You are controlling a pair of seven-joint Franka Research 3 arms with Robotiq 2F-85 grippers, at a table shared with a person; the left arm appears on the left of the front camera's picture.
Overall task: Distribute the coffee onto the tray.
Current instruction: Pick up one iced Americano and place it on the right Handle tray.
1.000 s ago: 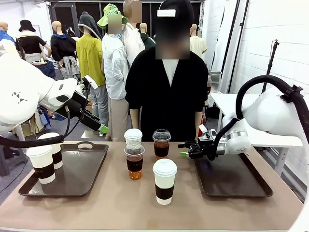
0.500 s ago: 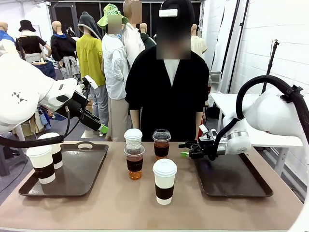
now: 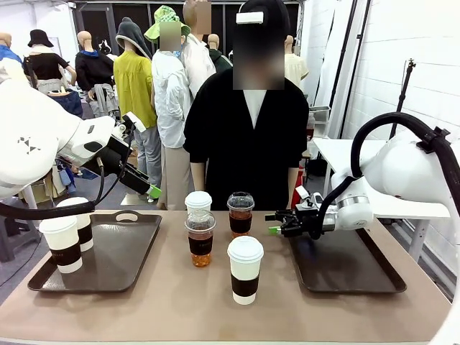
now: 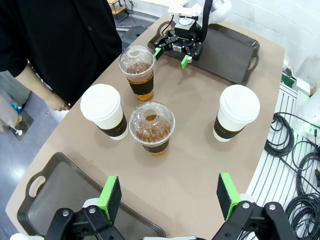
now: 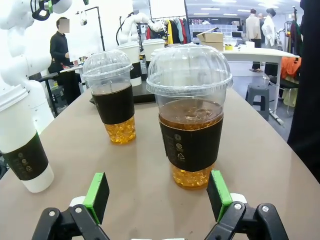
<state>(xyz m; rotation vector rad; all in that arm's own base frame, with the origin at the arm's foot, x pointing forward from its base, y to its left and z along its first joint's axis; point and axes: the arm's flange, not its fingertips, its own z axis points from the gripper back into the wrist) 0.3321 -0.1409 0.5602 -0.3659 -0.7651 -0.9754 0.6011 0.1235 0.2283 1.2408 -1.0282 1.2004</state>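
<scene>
R gripper point(image 5: 157, 192) wide open, empty; clear dome-lid cup point(image 5: 190, 135) just ahead of it, not touching. L gripper point(image 4: 170, 196) also wide open, empty, above table point(image 4: 200, 165).

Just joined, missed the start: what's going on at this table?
Two arms are sorting coffees onto trays. Two paper cups stand on the left tray; two more paper cups and two clear cups stand on the table between the trays. The right gripper, open, sits low at the right tray's edge, aimed at the clear cup nearest the person. The left gripper hangs open above the left tray, holding nothing. The person stands opposite, touching nothing.
</scene>
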